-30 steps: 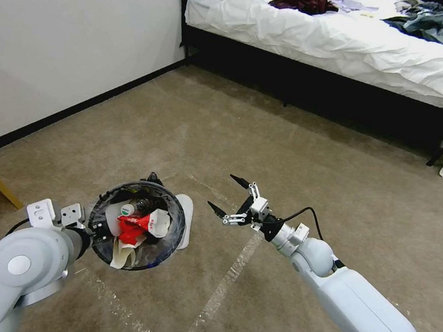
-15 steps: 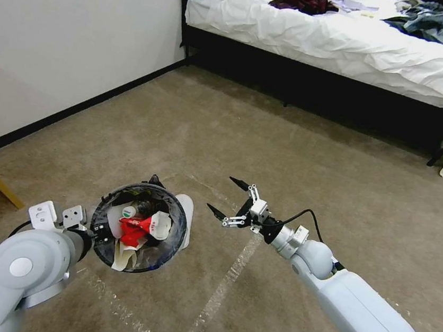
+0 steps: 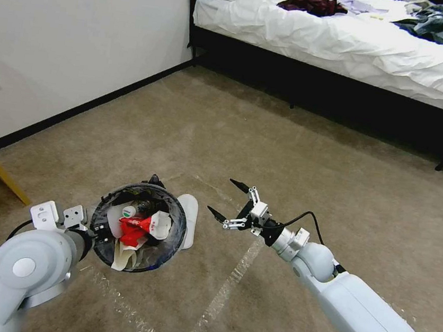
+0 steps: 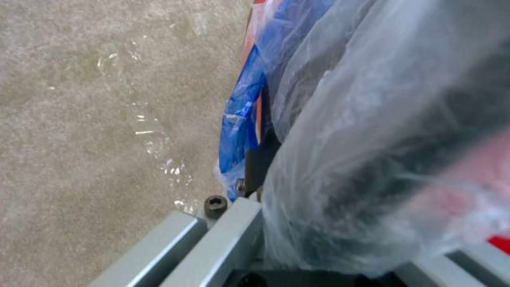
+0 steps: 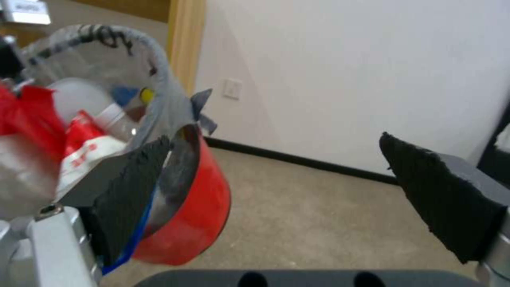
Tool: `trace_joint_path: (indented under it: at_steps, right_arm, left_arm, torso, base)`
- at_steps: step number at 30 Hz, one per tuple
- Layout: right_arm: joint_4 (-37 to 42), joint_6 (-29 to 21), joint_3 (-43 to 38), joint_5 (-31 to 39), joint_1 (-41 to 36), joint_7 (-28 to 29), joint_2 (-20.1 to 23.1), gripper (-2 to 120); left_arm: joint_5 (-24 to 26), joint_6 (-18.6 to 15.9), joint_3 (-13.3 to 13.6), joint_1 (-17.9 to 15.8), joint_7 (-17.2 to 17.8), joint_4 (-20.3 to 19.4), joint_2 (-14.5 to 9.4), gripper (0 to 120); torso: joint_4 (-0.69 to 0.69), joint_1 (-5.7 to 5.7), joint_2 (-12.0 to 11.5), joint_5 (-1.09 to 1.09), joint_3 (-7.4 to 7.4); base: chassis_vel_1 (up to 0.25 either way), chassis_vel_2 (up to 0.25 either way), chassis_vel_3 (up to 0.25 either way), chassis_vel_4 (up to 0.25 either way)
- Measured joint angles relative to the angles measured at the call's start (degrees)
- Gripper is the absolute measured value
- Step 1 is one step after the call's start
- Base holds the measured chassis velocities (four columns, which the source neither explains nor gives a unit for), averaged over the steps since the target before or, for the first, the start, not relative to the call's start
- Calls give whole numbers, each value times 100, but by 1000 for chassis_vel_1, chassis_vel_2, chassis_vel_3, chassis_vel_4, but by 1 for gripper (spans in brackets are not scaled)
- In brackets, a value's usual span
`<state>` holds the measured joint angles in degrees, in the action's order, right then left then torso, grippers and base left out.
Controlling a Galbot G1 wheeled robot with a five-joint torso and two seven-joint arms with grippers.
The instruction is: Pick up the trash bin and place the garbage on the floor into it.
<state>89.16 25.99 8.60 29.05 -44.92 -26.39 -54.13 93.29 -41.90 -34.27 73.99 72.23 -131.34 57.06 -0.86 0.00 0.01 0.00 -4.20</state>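
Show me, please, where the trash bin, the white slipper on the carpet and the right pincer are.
trash bin (image 3: 174,209): head view, far rim.
white slipper (image 3: 188,221): head view, upper surface beside the bin.
right pincer (image 3: 228,201): head view, midway between its open fingertips.

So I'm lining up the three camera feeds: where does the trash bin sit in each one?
Head view: trash bin low left, held up at the left gripper.
Left wrist view: its bagged wall close up, on the right.
Right wrist view: red wall at left, behind one finger.
Shared landmark: the floor.
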Motion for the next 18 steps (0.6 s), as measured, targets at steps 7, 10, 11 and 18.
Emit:
trace_joint_path:
  at_steps: [7, 10, 11, 18]
  right_arm:
    - [-141, 20, 4, 61, 45, -306, -68, 100]
    - [-152, 20, 20, 70, 48, -307, -75, 100]
    - [-161, 20, 38, 90, 53, -307, -76, 100]
    - [-206, 98, 73, 123, 55, -229, -115, 100]
  left_arm:
    - [-61, 0, 53, -29, -37, 74, 27, 0]
    - [-77, 0, 69, -58, -46, 102, 39, 0]
    - [-87, 2, 76, -65, -55, 115, 42, 0]
    - [-148, 6, 82, -84, -59, 174, 44, 0]
  torso:
    - [0, 0, 0, 0, 0]
    - [0, 0, 0, 0, 0]
    - [0, 0, 0, 0, 1]
    - [0, 0, 0, -2, 0]
  base:
    - [0, 0, 0, 0]
    - [-37, 32, 22, -22]
    - [-55, 48, 74, -49]
    - [-135, 128, 138, -131]
